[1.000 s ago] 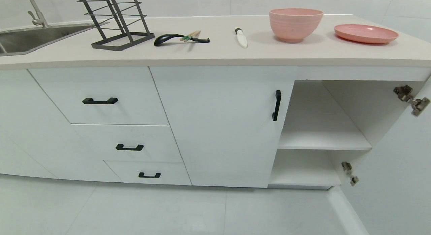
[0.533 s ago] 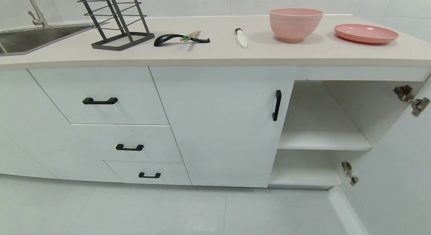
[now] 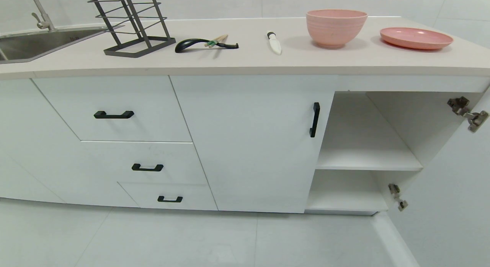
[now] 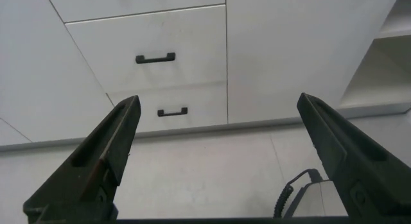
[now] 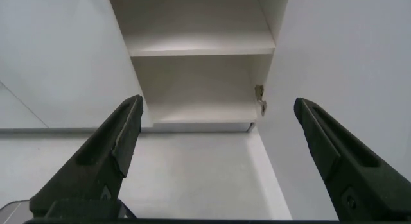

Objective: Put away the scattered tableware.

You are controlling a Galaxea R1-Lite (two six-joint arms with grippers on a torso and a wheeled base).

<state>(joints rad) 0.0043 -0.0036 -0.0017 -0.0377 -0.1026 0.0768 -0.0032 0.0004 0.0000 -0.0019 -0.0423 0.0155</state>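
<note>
On the beige countertop lie a pink bowl, a pink plate, a white knife with a black end, a black ladle and a pair of chopsticks across the ladle's handle. My left gripper hangs low before the drawers, open, with nothing between its fingers. My right gripper is open and empty too, low in front of the open cabinet.
A black wire rack stands on the counter beside a steel sink. Three drawers with black handles sit at the left, then a shut door. The right cabinet's door is swung open, showing two bare shelves.
</note>
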